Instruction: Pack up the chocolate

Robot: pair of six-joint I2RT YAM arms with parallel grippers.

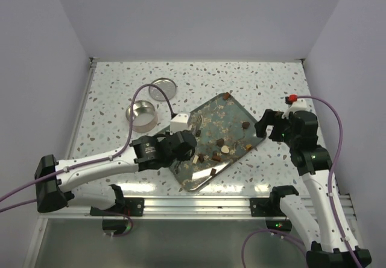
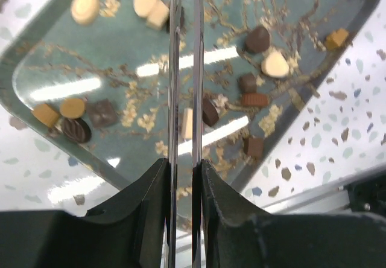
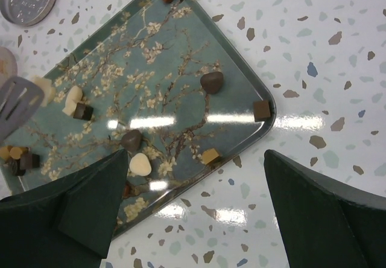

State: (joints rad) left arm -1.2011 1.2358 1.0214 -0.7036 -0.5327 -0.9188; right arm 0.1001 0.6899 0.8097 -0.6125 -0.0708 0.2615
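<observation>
Nearest me, low in the left wrist view, my left claw (image 2: pixel 183 166) is clamped on the tweezers (image 2: pixel 175 69). Their two thin blades run straight up the middle of the frame and off its top edge, so I cannot see the tips. Under them is the tray (image 2: pixel 301 14) with the chocolate (image 2: pixel 209 112) scattered over it. One dark piece sits just right of the right blade at mid-frame, and a cream bar (image 2: pixel 187 123) shows in the slot between the blades. More pieces are clustered at lower left, upper left and right of centre. I judge this to be the carry step: tweezers closed on a piece, nothing packed that I can see. The next move calls for bringing the tips over the tin, then opening them to let the piece drop. At the right of the top view my right claw (image 3: pixel 196 156) has its fingers wide apart with nothing between them. It hovers over the tray's right corner, with a few pieces above and left of it in its wrist view. Farther back, at upper left of the top view, the tin (image 1: pixel 142 113) and its lid (image 1: pixel 163 89) sit on the worktop (image 1: pixel 271 81), well apart from both claws.
</observation>
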